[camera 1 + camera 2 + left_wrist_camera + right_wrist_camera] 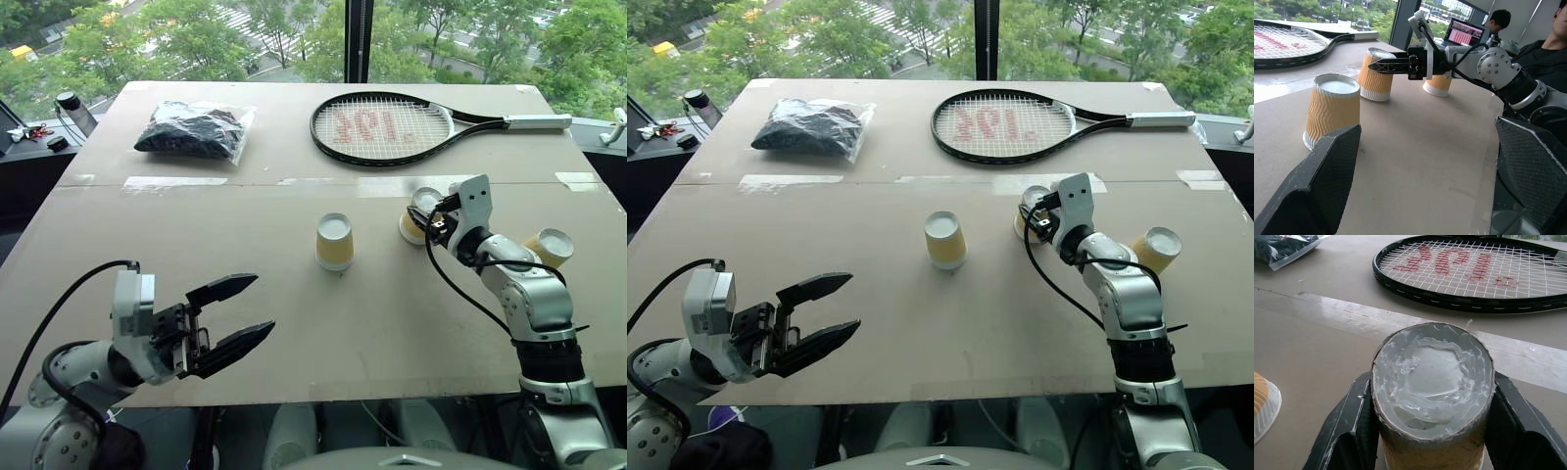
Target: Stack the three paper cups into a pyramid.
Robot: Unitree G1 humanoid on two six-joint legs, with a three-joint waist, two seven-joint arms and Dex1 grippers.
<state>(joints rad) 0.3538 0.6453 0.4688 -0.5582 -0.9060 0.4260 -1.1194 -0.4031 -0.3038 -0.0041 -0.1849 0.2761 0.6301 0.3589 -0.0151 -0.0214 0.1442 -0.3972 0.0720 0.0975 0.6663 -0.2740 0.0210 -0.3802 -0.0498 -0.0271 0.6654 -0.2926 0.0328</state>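
Three yellow ribbed paper cups stand upside down on the brown table (294,323), white bases up. One cup (334,242) stands alone at the middle. My right gripper (431,223) is shut on the second cup (1432,377), with one black finger on each side and the cup's wall squeezed slightly oval. The third cup (550,247) stands further right, beside my right forearm. My left gripper (263,304) hovers near the table's front left edge, open and holding nothing, pointing toward the middle cup.
A tennis racket (392,127) lies at the back of the table and a clear bag of dark stuff (191,129) at the back left. Tape strips (176,182) run across the table's seam. People and a laptop (1464,33) sit beyond the right side.
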